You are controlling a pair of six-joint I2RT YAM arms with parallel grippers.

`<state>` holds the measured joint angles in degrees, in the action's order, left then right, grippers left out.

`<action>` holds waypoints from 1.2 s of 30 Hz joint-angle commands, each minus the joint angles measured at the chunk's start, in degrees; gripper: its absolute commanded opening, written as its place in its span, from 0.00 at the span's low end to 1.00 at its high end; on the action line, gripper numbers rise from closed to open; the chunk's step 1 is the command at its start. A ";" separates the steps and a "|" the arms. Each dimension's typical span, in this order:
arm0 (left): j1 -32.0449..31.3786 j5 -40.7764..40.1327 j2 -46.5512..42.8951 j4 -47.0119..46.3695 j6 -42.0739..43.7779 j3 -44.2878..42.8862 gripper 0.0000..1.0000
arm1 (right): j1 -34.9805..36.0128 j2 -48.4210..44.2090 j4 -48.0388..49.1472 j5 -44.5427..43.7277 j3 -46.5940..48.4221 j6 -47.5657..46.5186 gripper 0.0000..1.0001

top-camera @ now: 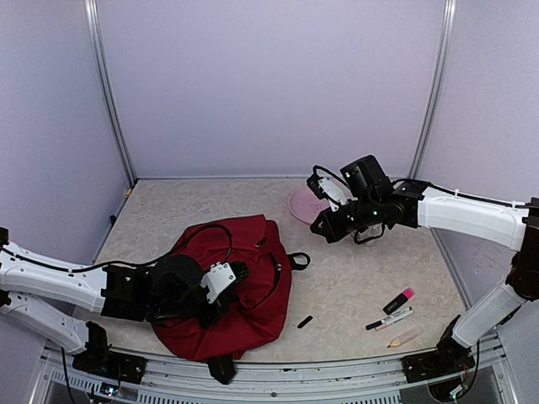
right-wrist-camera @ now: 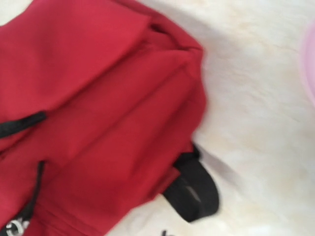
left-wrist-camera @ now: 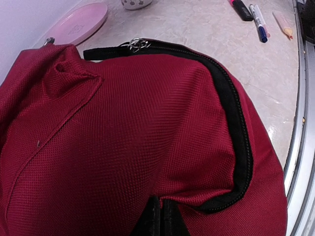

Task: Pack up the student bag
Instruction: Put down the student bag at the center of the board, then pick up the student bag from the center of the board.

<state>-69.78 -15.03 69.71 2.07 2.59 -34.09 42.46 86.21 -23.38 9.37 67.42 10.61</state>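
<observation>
1. While the bag [top-camera: 257,252] lies slumped on the near-left tabletop [top-camera: 354,278], its zip [left-wrist-camera: 231,113] reads closed along the stretch in the left wrist view. Contents not visible.
2. Left end effector [left-wrist-camera: 158,219]: fingers together, apparently pinching bag fabric just below the zip.
3. Right end effector [top-camera: 322,229]: raised beside the plate [top-camera: 303,204], fingers together, nothing seen in it.
4. Highlighter [top-camera: 398,300], marker [top-camera: 389,319], pale stick [top-camera: 404,337] and a small black piece [top-camera: 305,321] lie loose right of the bag. Judged: packing barely begun, and the zip needs opening first.
</observation>
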 commanded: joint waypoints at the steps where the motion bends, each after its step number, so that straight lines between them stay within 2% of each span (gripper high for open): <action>1: 0.53 7.44 0.43 -2.25 -0.16 -3.34 0.12 | -0.18 -2.53 -6.31 -8.63 -1.69 4.48 0.07; 4: -0.80 26.59 -1.17 0.09 2.65 -6.21 0.48 | -0.18 -4.03 -6.12 -7.30 -3.47 5.44 0.11; 6: -1.80 34.69 -3.37 2.83 5.06 -8.81 0.63 | -0.18 -4.69 -4.49 -3.56 -4.44 5.74 0.13; 9: 1.21 34.30 -8.74 2.93 3.15 -10.03 0.77 | 0.35 -4.23 0.56 5.32 -5.01 7.12 0.17; 12: 9.13 31.24 -12.56 0.57 -2.04 -9.94 0.85 | 2.67 -1.87 6.72 11.48 -4.33 8.54 0.19; 14: 15.08 27.37 -12.30 -0.67 -7.42 -9.85 0.83 | 3.99 0.23 11.81 14.60 -3.93 10.70 0.22; 17: 23.82 25.62 -7.22 1.08 -14.43 -11.36 0.67 | 5.48 4.06 19.76 19.46 -3.64 14.61 0.33; 19: 26.50 25.90 -2.68 3.60 -16.06 -13.15 0.62 | 5.79 6.47 23.86 19.43 -3.28 19.30 0.42; 21: 27.26 23.73 0.52 5.11 -16.12 -13.98 0.62 | 5.71 8.67 25.46 16.76 -2.56 24.31 0.49; 24: 27.53 18.28 2.53 5.45 -16.09 -13.44 0.68 | 5.70 11.27 28.72 14.96 -1.91 29.17 0.55; 26: 28.30 15.72 2.39 5.06 -16.70 -12.27 0.71 | 5.71 12.39 33.17 15.95 -2.48 31.74 0.55; 29: 28.90 13.46 2.01 4.72 -16.60 -10.28 0.72 | 5.76 14.40 34.88 17.13 -2.11 33.14 0.53; 33: 28.35 16.61 3.08 3.86 -16.14 -8.11 0.71 | 6.02 15.82 35.15 17.81 -1.32 32.81 0.39; 36: 25.82 18.66 3.37 1.20 -15.78 -6.54 0.70 | 6.65 16.89 34.84 19.74 -0.13 31.33 0.33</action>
<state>-41.63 1.41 72.71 6.33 -13.30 -42.63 48.27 101.60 8.84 26.41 64.60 42.11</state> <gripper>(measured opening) 0.708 0.365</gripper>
